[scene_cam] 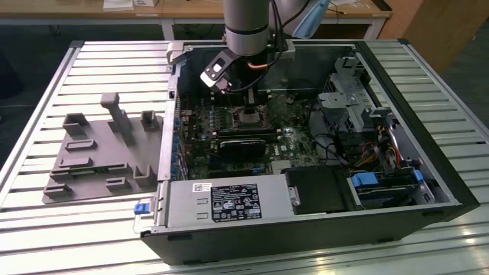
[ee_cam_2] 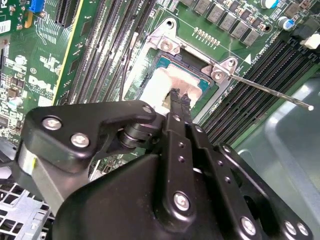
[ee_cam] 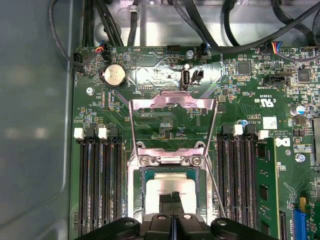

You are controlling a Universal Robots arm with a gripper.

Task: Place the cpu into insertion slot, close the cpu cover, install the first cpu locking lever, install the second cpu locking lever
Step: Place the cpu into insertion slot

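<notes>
Cpu (ee_cam: 172, 184) is already sitting in the insertion slot (ee_cam: 135, 195), with the cpu cover (ee_cam: 172, 99) flipped up out of the way. My pincer (ee_cam_2: 178, 97) is pressed together, tips on the chip, probably seating it flat.

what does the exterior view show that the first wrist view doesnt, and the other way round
Exterior view adds the whole open computer case, its power supply, the grey fixture plate beside it on the slatted table, and the arm. First wrist view makes out the coin battery, the memory slots, and the cpu cover raised open. Both share the gripper, shut, over the cpu sitting in the insertion slot.
</notes>
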